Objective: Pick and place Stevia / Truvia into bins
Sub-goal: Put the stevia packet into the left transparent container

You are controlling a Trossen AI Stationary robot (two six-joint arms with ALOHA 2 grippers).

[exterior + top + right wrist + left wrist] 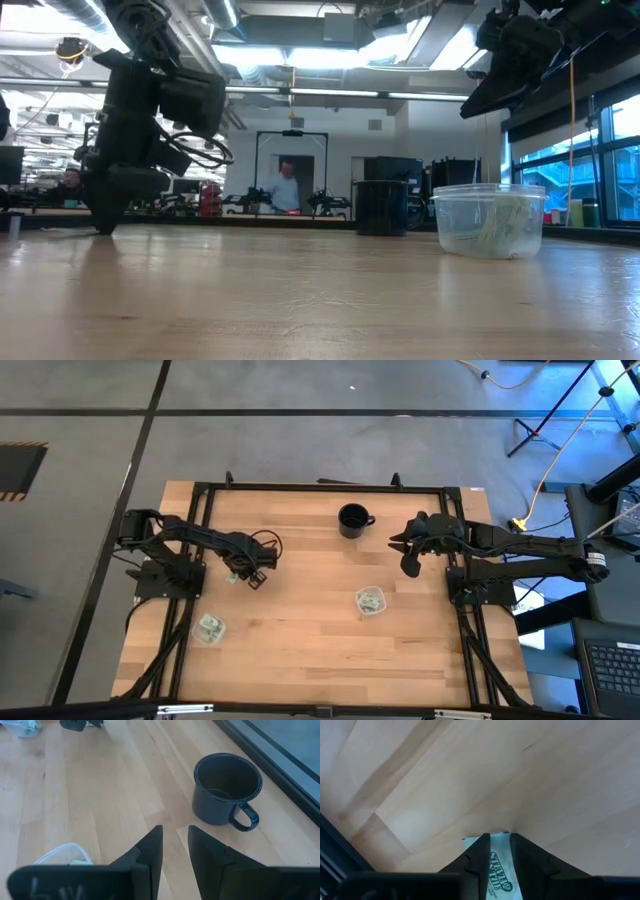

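Note:
My left gripper [250, 577] is down at the table's left middle, its fingertips at the wood [105, 228], closing on a pale green and white Stevia sachet [500, 867], which also shows in the high view [232, 575]. My right gripper [402, 550] hangs above the table at the right, beyond the right clear cup [371, 601], narrowly open and empty [176, 827]. That cup [490, 220] stands on its base and holds sachets. A second clear cup [210, 628] with sachets stands at the near left. My left gripper has the sachet between its two fingers, which come from above, pointing down. The printed face [501, 855] shows in the narrow gap, and one edge [469, 840] sticks out past a finger. The sachet is down at the table top; part of it is hidden by the fingers.
A black mug with a handle [353, 520] stands upright at the far middle, close to my right gripper; it looks empty in the right wrist view [225, 785]. Black frame rails [320, 487] run along the table's edges. Bare wood lies between the two cups.

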